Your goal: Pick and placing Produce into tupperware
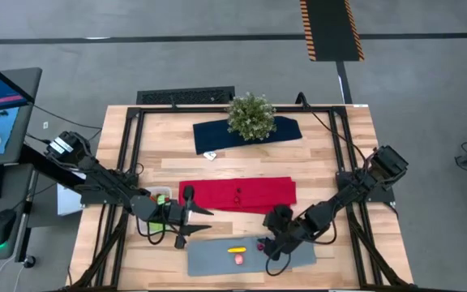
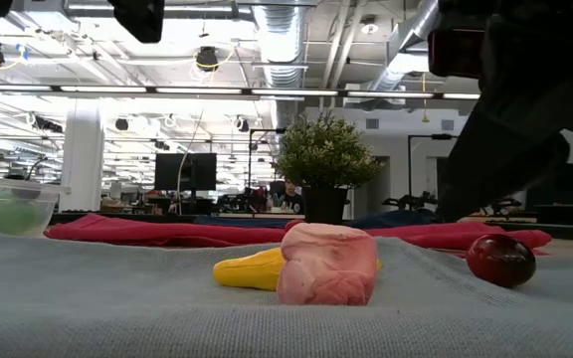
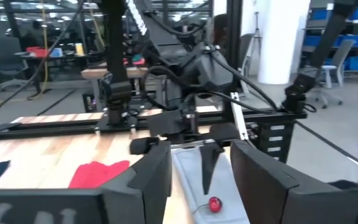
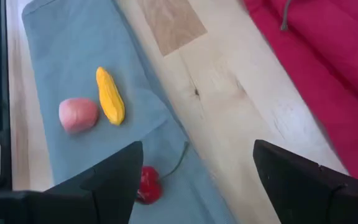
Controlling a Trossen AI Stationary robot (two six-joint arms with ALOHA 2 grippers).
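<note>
On the grey mat (image 1: pixel 217 258) near the front edge lie a yellow piece (image 4: pixel 110 96), a pink piece (image 4: pixel 78 115) and a red cherry (image 4: pixel 146 184) with a stem. My right gripper (image 4: pixel 197 149) hovers open and slanting down over the mat's right part (image 1: pixel 272 253), with the cherry just beside one finger. The clear tupperware (image 2: pixel 8 204) stands left of the mat with something green inside (image 1: pixel 162 197). My left gripper (image 1: pixel 194 223) is level and open just right of the tupperware, and nothing sits between its fingers (image 3: pixel 201 149).
A red cloth (image 1: pixel 237 195) with small dark berries on it lies behind the mat. Farther back, a potted plant (image 1: pixel 251 116) stands on a dark blue cloth (image 1: pixel 217 134). Bare wood shows between the red cloth and the mat.
</note>
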